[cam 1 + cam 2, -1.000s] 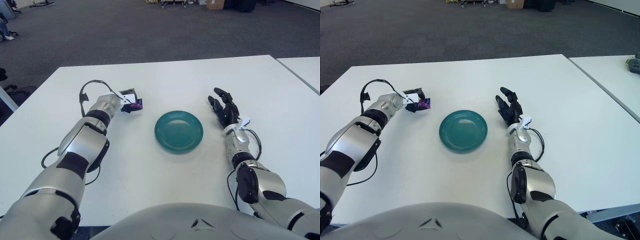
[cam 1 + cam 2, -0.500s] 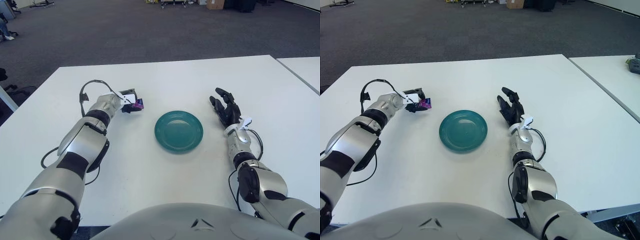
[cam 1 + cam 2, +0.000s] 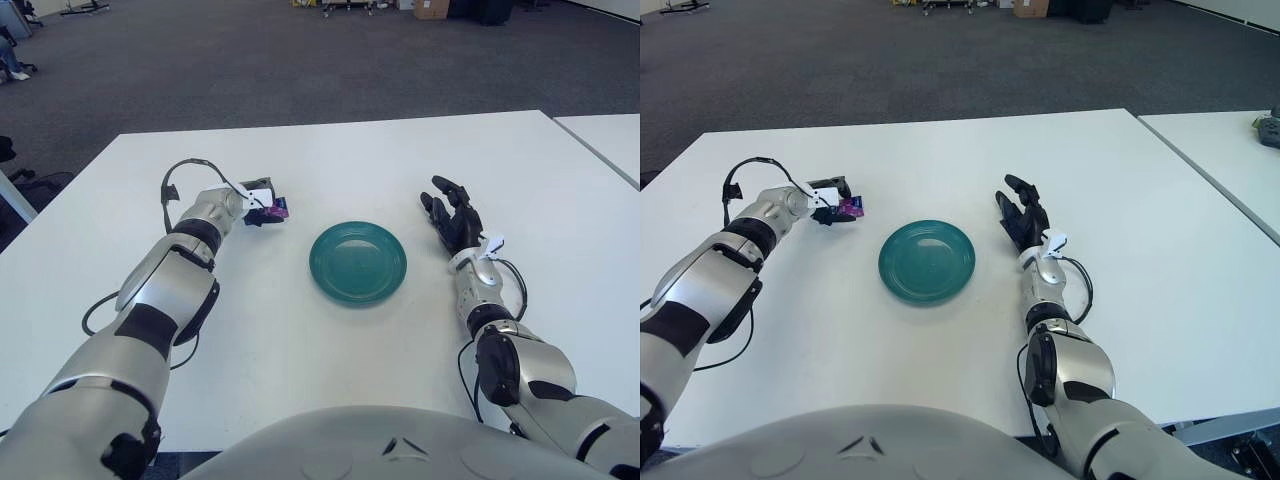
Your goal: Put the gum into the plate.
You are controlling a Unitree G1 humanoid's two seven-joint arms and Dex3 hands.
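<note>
Left eye view: The left hand [image 3: 258,204] is positioned over the white table [image 3: 330,160], to the left of the teal plate [image 3: 357,262] and slightly farther from the robot. Its fingers are closed around the gum [image 3: 276,210], a small purple packet that protrudes from the hand on the side facing the plate. The gum is well apart from the plate rim; it is not in the plate. Whether the packet touches the table surface cannot be determined. A black cable [image 3: 178,176] loops above the left wrist. The right hand [image 3: 453,218] shows to the right of the plate, near its rim but apart from it, with its dark fingers spread and holding nothing. A white tag [image 3: 489,244] is attached at the right wrist.

Right eye view: The same arrangement applies. The left hand [image 3: 830,204] clamps the gum [image 3: 851,207] at the upper left of the plate [image 3: 926,261], with bare table between packet and plate. The plate interior holds nothing. The right hand [image 3: 1024,216] shows just right of the plate, fingers extended and apart. A second white table [image 3: 1225,160] stands at the right edge, separated from the main table by a narrow gap.
</note>
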